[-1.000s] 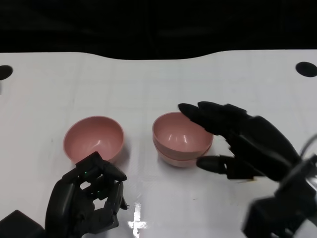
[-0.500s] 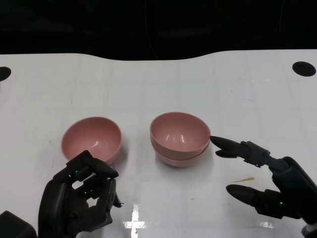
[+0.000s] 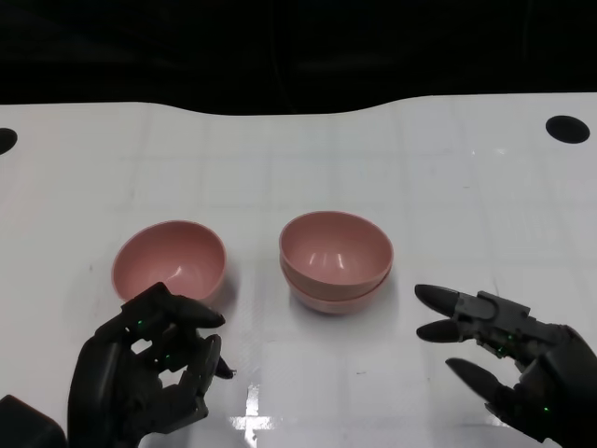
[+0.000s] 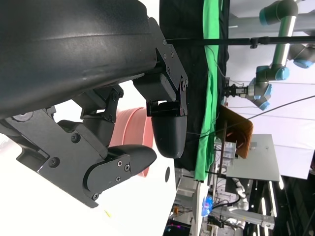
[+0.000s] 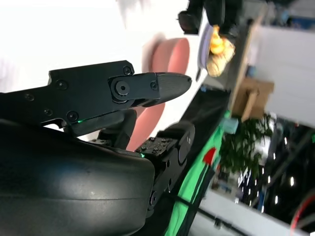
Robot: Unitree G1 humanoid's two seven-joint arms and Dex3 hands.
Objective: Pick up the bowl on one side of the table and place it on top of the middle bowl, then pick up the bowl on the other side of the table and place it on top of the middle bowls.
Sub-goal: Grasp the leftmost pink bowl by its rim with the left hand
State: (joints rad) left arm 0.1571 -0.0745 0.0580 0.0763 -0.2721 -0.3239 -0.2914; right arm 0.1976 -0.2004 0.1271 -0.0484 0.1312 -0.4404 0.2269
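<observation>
Two pink bowls (image 3: 336, 257) sit nested in the middle of the white table (image 3: 298, 159); they also show past my right hand's fingers as pink bowls (image 5: 165, 83). A single pink bowl (image 3: 170, 265) stands to their left, and the nested bowls are seen also beyond my left hand. My left hand (image 3: 149, 369) hovers just in front of that bowl, fingers curled, holding nothing. My right hand (image 3: 508, 359) hovers at the front right, fingers spread, empty, clear of the stack.
Black round holes mark the table's far right (image 3: 568, 129) and far left (image 3: 5, 140) corners. A dark backdrop lies beyond the table's far edge. The wrist views show a green curtain (image 4: 209, 98) and other lab equipment away from the table.
My right hand has let go of the upper bowl on the stack and drawn back toward the front right. My left hand has barely moved.
</observation>
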